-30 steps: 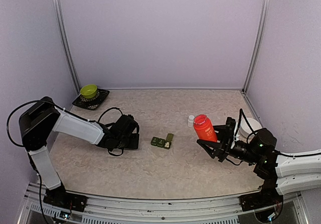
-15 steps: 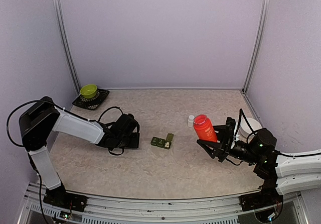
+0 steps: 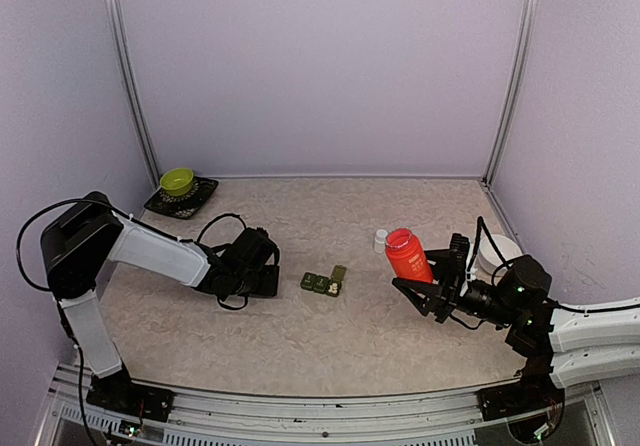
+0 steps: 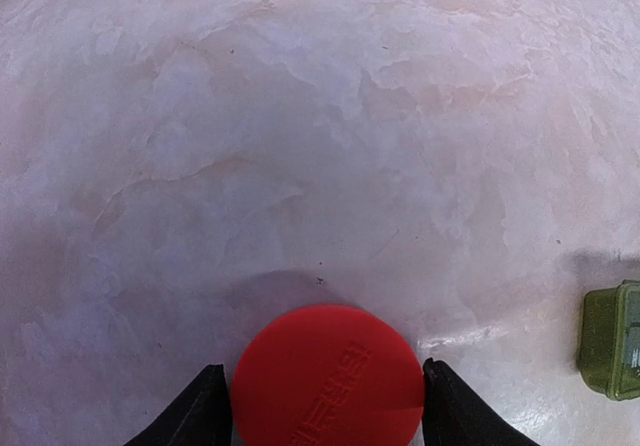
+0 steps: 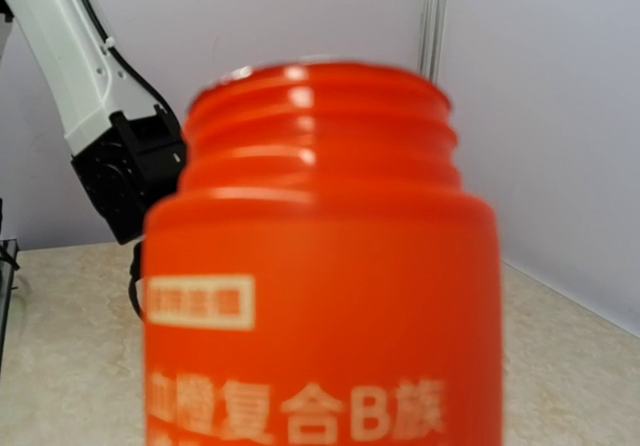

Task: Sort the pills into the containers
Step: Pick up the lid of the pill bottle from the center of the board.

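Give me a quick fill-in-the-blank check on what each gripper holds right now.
The right gripper holds the ____ bottle, not the tiny white bottle.
The left gripper grips its removed ____.
The containers lie on the table ____ the two grippers.
The green bowl sits at the table's far ____ corner.
Missing words: red; cap; between; left.

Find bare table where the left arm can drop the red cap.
Free: far-centre table between green bowl and white bottle; near strip in front of the containers; also just ahead of the red cap. Crowded: around the red bottle.
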### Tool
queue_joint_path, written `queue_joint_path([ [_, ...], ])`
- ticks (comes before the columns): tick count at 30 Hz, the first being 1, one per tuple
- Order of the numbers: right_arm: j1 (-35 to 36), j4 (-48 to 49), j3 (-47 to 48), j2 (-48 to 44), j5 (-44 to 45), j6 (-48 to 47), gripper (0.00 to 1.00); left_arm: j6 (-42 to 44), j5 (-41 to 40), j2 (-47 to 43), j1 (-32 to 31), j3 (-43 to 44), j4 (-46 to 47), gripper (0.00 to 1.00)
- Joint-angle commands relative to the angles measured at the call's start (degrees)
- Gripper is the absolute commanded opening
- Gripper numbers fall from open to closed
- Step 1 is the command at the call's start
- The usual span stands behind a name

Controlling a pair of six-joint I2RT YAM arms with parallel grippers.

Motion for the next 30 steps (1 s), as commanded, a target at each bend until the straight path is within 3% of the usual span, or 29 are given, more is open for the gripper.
queue_joint_path([
  [1,-0.4,1.0,0.7,-0.6,0.4,0.3,0.00,0.2,-0.5,0.7,0.0,1.4,0.1,0.64],
  [21,-0.5,0.4,0.9,-0.6,-0.3,0.2,0.00,0.8,0.0,-0.4,-0.1,2.2,-0.1,0.47],
  [30,-0.5,-3.9,2.0,-0.8,-3.6,-0.4,0.00,2.1,6.0,-11.9,-3.0,4.2,-3.1,0.47],
])
